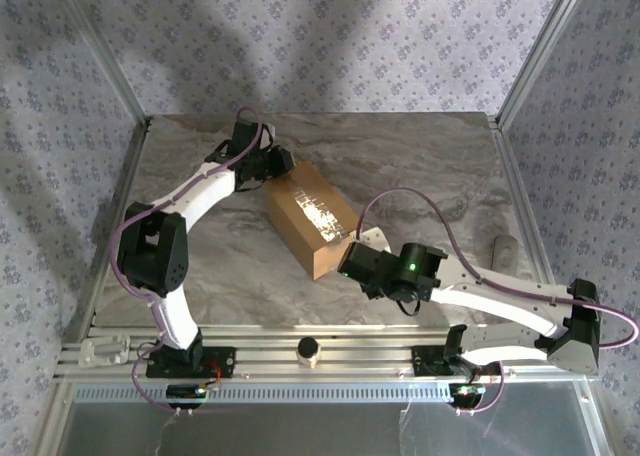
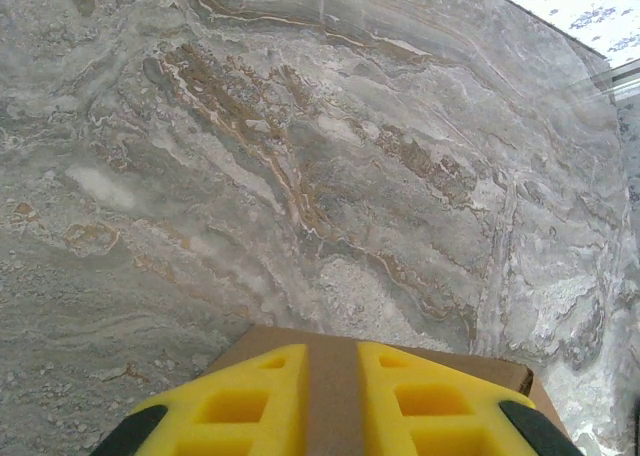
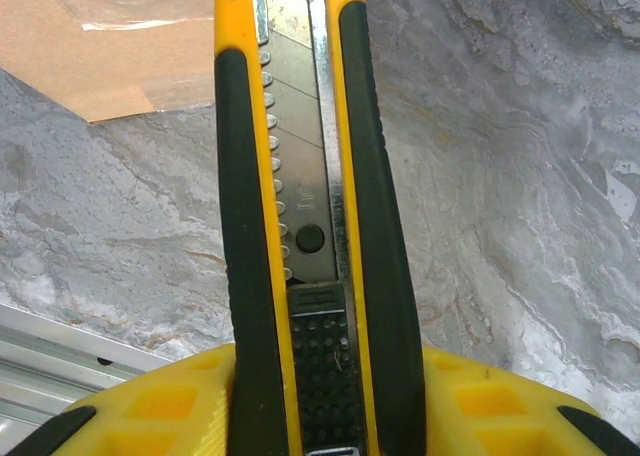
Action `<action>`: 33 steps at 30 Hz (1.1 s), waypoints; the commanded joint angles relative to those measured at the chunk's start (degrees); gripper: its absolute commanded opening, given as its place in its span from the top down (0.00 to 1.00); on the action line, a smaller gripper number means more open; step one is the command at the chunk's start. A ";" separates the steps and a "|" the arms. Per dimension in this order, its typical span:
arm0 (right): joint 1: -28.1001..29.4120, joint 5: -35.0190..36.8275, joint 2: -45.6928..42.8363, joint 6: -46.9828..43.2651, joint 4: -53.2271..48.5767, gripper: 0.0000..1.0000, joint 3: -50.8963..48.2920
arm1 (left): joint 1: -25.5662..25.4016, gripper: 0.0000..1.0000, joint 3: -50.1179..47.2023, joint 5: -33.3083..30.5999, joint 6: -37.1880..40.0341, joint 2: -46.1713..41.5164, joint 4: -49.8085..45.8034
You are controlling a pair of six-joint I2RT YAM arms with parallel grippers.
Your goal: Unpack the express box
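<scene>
Cardboard box (image 1: 312,218) lies flat on the marble-patterned worktop (image 1: 430,166), about mid-surface and set diagonally: one short end points to the far left, the other to the near right. Flaps look closed, and a shiny strip of tape (image 1: 318,214) runs along the top face. Left gripper (image 1: 262,164) sits at the far-left end of the box. In the left wrist view its yellow fingers (image 2: 250,406) stand a narrow gap apart with a brown cardboard strip showing in the gap, and the box corner (image 2: 470,368) is just below. Cannot tell whether they pinch the cardboard or only rest over it. Right gripper (image 1: 352,261) is at the near-right end of the box, close to its end face. In the right wrist view it is clamped on a yellow-and-black utility knife (image 3: 300,176), held lengthwise between the fingers (image 3: 150,416), with the segmented blade and black slider facing the camera. The knife tip runs out of the top of that frame, and a box corner (image 3: 100,46) with tape glare lies to its upper left. A small round knob (image 1: 308,350) sits on the near aluminium rail (image 1: 380,361) between the arm bases.
</scene>
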 commanded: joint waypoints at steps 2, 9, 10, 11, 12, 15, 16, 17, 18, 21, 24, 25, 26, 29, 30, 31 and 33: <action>-1.53 -3.23 1.21 -3.53 14.57 1.00 1.70 | -6.41 0.81 -3.30 8.19 -2.86 1.09 -3.99; -2.31 -3.93 1.16 -5.52 16.52 1.00 1.73 | -7.55 0.81 -3.43 8.18 -3.17 1.28 -3.68; -2.46 -4.22 1.16 -5.71 16.59 1.00 1.86 | -7.56 0.81 -3.35 8.01 -3.11 1.23 -3.85; -2.49 -4.49 1.15 -5.88 16.60 1.00 1.95 | -7.59 0.81 -3.25 7.69 -2.98 1.16 -3.87; -2.49 -4.48 1.16 -5.89 16.59 1.00 2.04 | -7.53 0.81 -2.97 7.64 -2.93 1.13 -4.10; -2.38 -3.50 0.94 -5.26 15.10 1.00 1.79 | -7.45 0.81 -1.50 6.37 -2.36 1.17 -5.69; -2.32 -2.73 0.77 -4.80 14.16 1.00 1.63 | -7.33 0.81 -0.93 5.57 -2.19 1.21 -6.40; -2.23 -1.86 0.53 -4.43 13.09 1.00 1.47 | -7.10 0.82 -0.19 4.73 -1.94 1.22 -7.33; -2.23 -1.23 0.26 -4.45 12.25 1.00 1.22 | -6.78 0.82 0.47 3.76 -1.79 1.28 -8.26; -2.24 0.76 -0.59 -1.95 9.98 1.00 0.47 | -5.73 0.82 2.72 2.87 -1.39 1.66 -9.80; -2.23 1.88 -0.72 -1.60 10.15 1.00 0.16 | -5.12 0.82 4.31 3.02 -0.96 1.83 -10.05; -2.23 2.06 -0.52 -1.56 10.28 1.00 0.28 | -5.14 0.82 4.90 2.85 -0.87 1.91 -10.31; -2.23 2.22 -0.25 -1.60 10.53 1.00 0.42 | -5.06 0.81 5.55 2.85 -0.72 2.09 -10.66; -2.18 2.41 0.74 -1.37 9.94 1.00 0.81 | -4.73 0.78 7.40 1.08 -0.70 2.28 -12.21; -2.14 2.62 0.97 -1.21 9.48 1.00 0.95 | -4.48 0.74 7.84 0.55 -1.04 2.37 -12.53; -2.04 3.13 1.16 -0.92 8.92 1.00 1.06 | -4.11 0.72 8.52 0.02 -1.45 2.83 -13.33; -1.92 3.66 1.25 -0.81 8.03 1.00 1.06 | -3.35 0.70 9.34 0.11 -2.66 3.78 -13.78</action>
